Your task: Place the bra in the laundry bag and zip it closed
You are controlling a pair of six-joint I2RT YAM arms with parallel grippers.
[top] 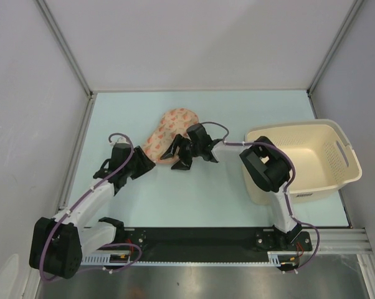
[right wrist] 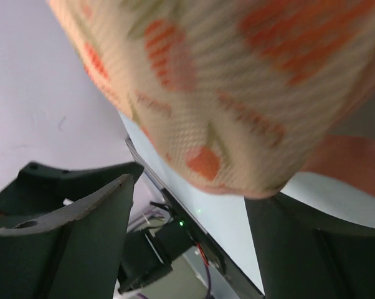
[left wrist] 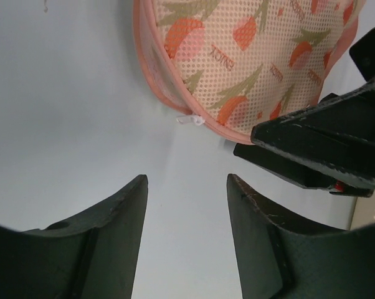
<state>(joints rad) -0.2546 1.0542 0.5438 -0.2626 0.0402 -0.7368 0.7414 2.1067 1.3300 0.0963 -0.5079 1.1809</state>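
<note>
The laundry bag (top: 169,129), a peach mesh pouch with orange-red marks, lies flat in the middle of the table. In the left wrist view the laundry bag (left wrist: 250,56) fills the top, with a small white zip pull (left wrist: 190,120) at its near edge. My left gripper (left wrist: 187,180) is open and empty, a short way before that edge; from above the left gripper (top: 147,165) sits at the pouch's near-left end. My right gripper (top: 180,159) is at the pouch's near-right side. It stands open (right wrist: 190,193) with the blurred laundry bag (right wrist: 237,81) bulging just above its fingers. No bra is in view.
A cream plastic basket (top: 337,156) stands at the right of the table, close behind the right arm's elbow. The right gripper's black fingers (left wrist: 324,140) cross the right side of the left wrist view. Grey walls enclose the table on three sides.
</note>
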